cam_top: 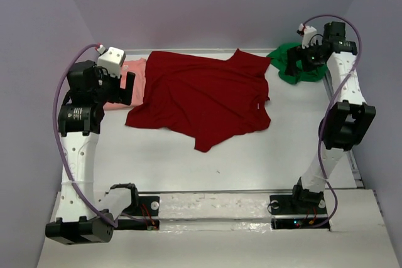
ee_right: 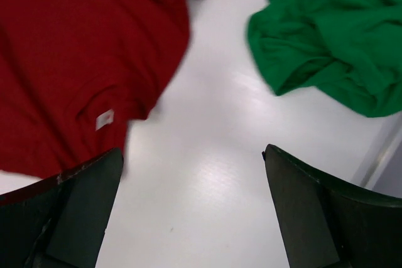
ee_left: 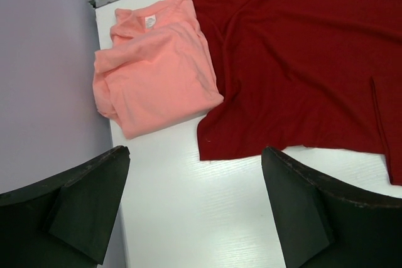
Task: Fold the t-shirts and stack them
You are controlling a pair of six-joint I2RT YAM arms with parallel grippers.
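A dark red t-shirt point(cam_top: 201, 95) lies spread out and rumpled across the middle of the white table. A salmon pink t-shirt point(ee_left: 157, 67) lies folded at the back left, with the red one's edge point(ee_left: 295, 61) lapping beside it. A bright green t-shirt point(ee_right: 326, 29) sits crumpled in the back right corner. My left gripper point(ee_left: 196, 208) hovers open over bare table just near the pink shirt and the red hem, holding nothing. My right gripper point(ee_right: 191, 208) hangs open above bare table between the red shirt point(ee_right: 75, 61) and the green one, also empty.
Purple walls close in the table point(cam_top: 239, 161) on the left, back and right. A metal rail point(cam_top: 213, 194) runs along the near edge between the two arm bases. The right arm point(cam_top: 339, 123) rises beside the green shirt point(cam_top: 295, 64).
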